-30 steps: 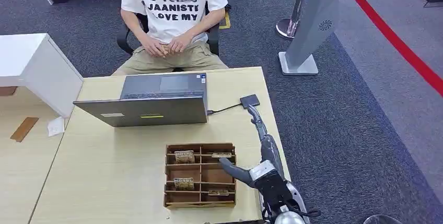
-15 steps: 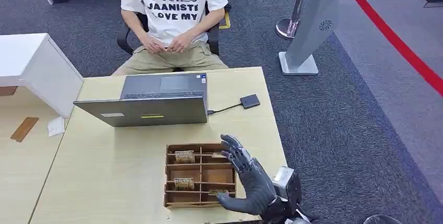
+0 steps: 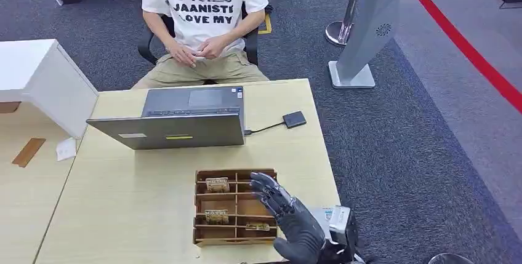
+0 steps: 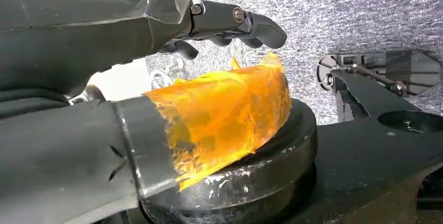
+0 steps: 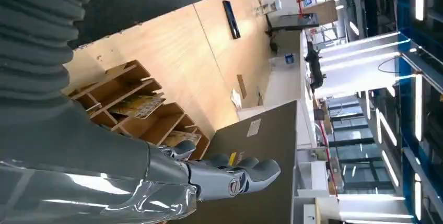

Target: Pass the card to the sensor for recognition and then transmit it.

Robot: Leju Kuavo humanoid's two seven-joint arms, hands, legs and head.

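Pulling my right hand back from the sensor, I now hold it spread and empty over the card box, ready to pick.

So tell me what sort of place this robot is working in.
Probably an office or reception desk: a laptop on a wooden table, a small card sensor cabled to it, a seated person opposite, and grey carpet.

My right hand covers the wooden tray's right corner; the cards' print is too small to read.
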